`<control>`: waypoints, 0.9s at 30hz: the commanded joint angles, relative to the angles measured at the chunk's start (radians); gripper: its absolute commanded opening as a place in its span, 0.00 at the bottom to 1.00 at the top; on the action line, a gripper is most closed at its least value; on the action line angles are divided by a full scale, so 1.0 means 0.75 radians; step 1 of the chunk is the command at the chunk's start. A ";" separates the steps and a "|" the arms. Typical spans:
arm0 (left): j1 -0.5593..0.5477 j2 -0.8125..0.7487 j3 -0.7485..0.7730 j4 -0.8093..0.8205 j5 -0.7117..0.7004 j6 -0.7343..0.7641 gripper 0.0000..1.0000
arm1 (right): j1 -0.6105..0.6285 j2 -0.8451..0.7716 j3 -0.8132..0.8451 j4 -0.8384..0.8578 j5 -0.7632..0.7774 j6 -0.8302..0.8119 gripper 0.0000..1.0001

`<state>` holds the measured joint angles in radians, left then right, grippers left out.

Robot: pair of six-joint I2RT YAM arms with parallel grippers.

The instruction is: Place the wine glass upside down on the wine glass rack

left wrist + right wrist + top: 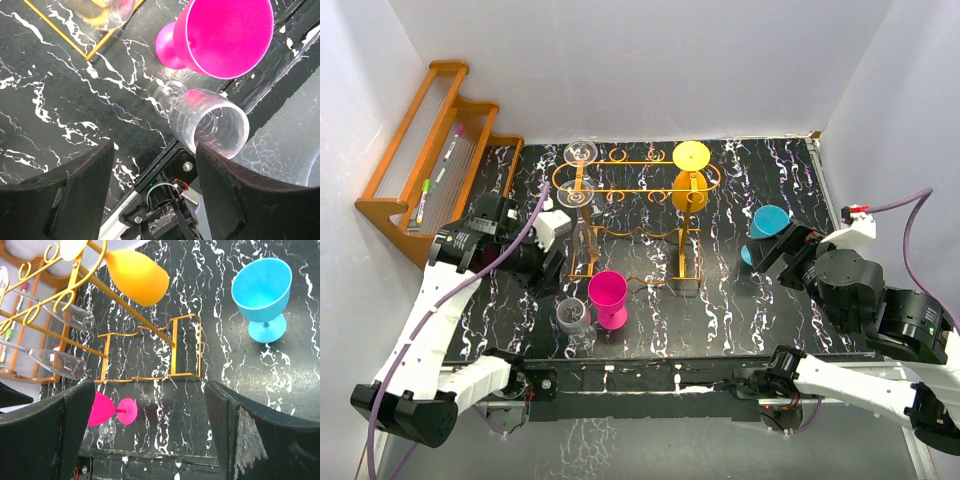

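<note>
The black white-veined marbled table [740, 320] carries the orange-gold thin wire rack [173, 347] at its centre. 2 clear glasses [578, 152] and 1 yellow-orange goblet [690, 190] hang bowl-down from its top frame. The left gripper [155, 160] hangs low at the rack's near-left side. Its fingers are apart and hold nothing, and its wrist view looks straight at the clear ribbed wine glass [207, 127]. That glass stands upright near the table's front edge, just beside the bright pink plastic goblet [225, 35]. I cannot tell whether those 2 touch. The rim of the clear glass sits a little way from the fingers, and there is no contact. The right gripper [150, 390] is spread wide and empty, near the sky-blue plastic goblet [262, 287]. I judge the clear glass to be the one for this step.

Risks:
1. A finger pushes the bowl instead of straddling it, tipping the glass toward the front edge.
2. The closing fingers clip the pink goblet and topple it.
3. The smooth bowl slips during inversion.
4. The carry toward a free ring slot swings into the hung glasses on the rack's left end.
</note>
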<state>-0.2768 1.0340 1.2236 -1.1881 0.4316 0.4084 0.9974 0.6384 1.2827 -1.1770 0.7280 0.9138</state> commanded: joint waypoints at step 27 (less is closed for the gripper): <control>-0.175 -0.070 -0.206 0.073 0.157 0.430 0.60 | -0.002 0.323 0.234 0.815 0.348 -0.768 0.97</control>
<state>-0.3737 0.9470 1.0859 -1.1378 0.5392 0.7021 0.9974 0.8806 1.4418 -0.6300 0.9554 0.3702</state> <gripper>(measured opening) 0.611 0.971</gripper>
